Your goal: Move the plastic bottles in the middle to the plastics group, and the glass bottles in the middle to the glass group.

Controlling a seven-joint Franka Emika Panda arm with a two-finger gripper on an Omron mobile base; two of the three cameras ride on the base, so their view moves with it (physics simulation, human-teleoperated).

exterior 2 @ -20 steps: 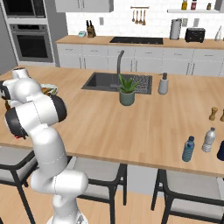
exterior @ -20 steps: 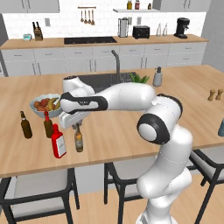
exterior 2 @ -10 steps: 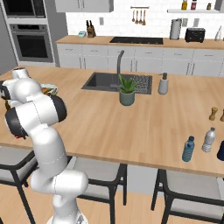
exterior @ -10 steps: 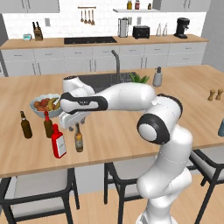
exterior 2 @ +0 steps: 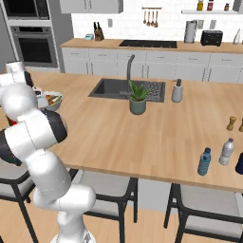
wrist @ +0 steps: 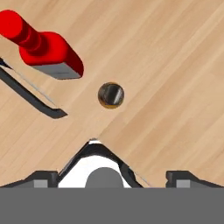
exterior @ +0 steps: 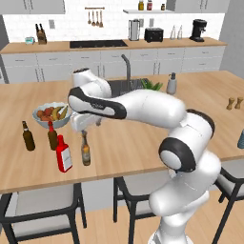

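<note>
The slim amber glass bottle (exterior: 86,152) stands upright on the wooden island counter (exterior: 138,143), right beside the red glass bottle (exterior: 63,155) with its white label. My gripper (exterior: 84,128) hangs open just above the amber bottle's neck and holds nothing. From the hand, the amber bottle's cap (wrist: 110,94) sits centred ahead of my gripper (wrist: 111,177), whose dark fingertips (wrist: 41,177) stand wide apart, with the red bottle (wrist: 46,46) off to one side. The glass group, a plain dark bottle (exterior: 28,136) and a red-topped one (exterior: 52,136), stands just left. A pale white-capped plastic bottle (exterior 2: 227,152) stands by a blue one (exterior 2: 204,161) at the island's far right.
A fruit bowl (exterior: 50,113) sits just behind the glass bottles. The sink and tap (exterior 2: 129,78), a potted plant (exterior 2: 138,99) and a soap dispenser (exterior 2: 177,91) occupy the island's middle back. Pepper shakers (exterior 2: 231,123) stand at the right. Stools line the front edge.
My gripper has opened and let go of the amber bottle, which stays standing beside the red bottle. The arm has visibly shifted.
</note>
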